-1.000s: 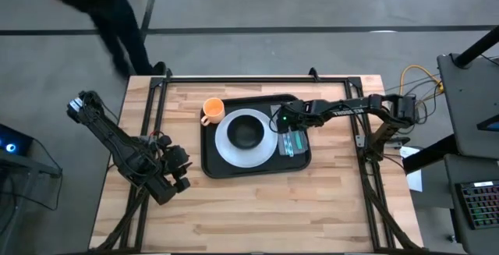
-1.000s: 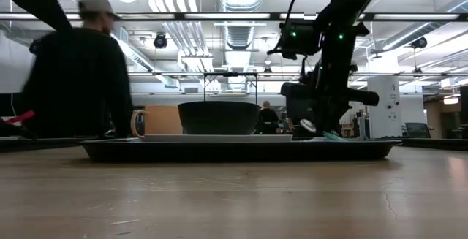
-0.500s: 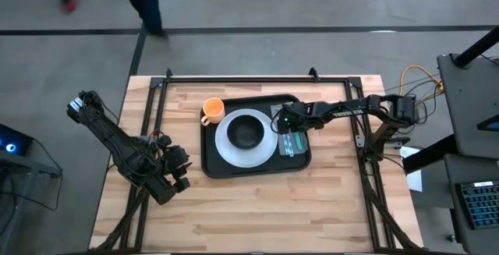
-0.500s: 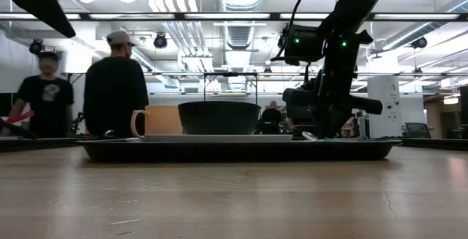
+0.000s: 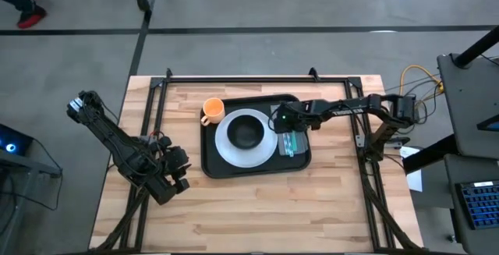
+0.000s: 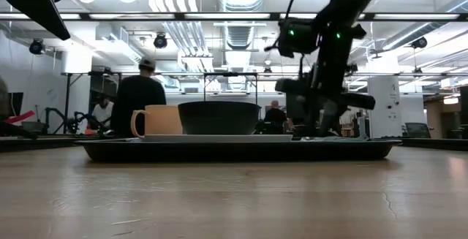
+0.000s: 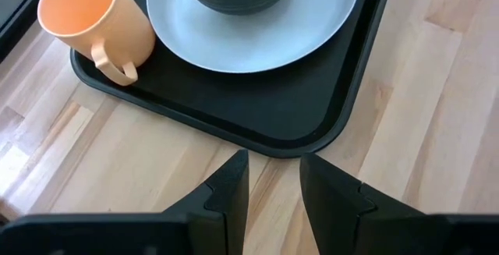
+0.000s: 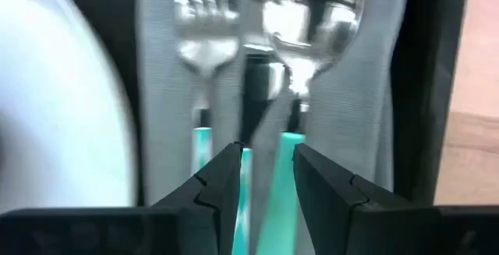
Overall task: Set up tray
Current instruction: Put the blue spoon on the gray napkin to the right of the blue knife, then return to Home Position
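Note:
The black tray point(image 5: 257, 171) lies flat mid-table. On it rest a white plate point(image 5: 234, 150) with a black bowl point(image 5: 247, 132), an orange mug point(image 5: 212, 111) at its far left corner, and a grey napkin point(image 5: 295, 143) along its right side. A fork point(image 8: 204, 37), knife point(image 8: 251, 76) and spoon point(image 8: 312, 13) with teal handles lie side by side on the napkin. My right gripper point(image 5: 281, 122) hangs just above the napkin's far end, pointing down, slightly open, holding nothing point(image 6: 316, 126). My left gripper point(image 5: 181, 165) waits slightly open off the tray's near left corner point(image 7: 274, 157).
Bare wooden tabletop point(image 5: 257, 208) surrounds the tray, widest along the near edge. Black frame rails point(image 5: 234, 79) run along the far edge and both sides. People move about in the room beyond the far edge point(image 6: 139, 100).
My right gripper has opened slightly. The teal handle that showed under it a second ago no longer shows in the low view. People behind the table have walked on.

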Robot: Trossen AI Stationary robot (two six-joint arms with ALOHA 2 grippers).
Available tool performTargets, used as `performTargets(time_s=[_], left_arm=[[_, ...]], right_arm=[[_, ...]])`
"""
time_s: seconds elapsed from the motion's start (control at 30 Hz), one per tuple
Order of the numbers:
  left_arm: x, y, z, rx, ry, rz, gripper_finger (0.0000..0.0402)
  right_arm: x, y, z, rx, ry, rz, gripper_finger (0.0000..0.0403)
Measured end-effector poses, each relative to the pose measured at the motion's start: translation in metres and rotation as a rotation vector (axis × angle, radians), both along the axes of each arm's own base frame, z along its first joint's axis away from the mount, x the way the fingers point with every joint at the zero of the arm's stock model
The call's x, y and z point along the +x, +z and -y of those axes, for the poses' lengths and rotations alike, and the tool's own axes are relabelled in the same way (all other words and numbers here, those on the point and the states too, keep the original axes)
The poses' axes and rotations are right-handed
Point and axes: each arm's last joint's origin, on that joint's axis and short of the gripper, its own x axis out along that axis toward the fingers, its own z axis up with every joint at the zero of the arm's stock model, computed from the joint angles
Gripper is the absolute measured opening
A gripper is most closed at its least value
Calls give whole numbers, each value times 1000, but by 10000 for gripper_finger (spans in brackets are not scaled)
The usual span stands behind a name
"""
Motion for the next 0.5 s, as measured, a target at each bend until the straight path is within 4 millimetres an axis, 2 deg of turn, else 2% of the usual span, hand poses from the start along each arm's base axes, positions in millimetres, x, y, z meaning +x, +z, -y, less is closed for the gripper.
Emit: performTargets(time_s=[0.17,0.33,0.4,0.5], left_arm=[[0,-1,0,1,0,-1,98],[0,-1,0,1,0,-1,98],[0,0,0,6,0,3,98],[0,2,-1,40,-22,15,98]], right_arm=[[4,34,3,3,36,-59,110],[7,86,-1,-67,173,-136,99],[10,109,-10,-127,290,-124,95],[11,144,-37,-268,440,-76,90]])
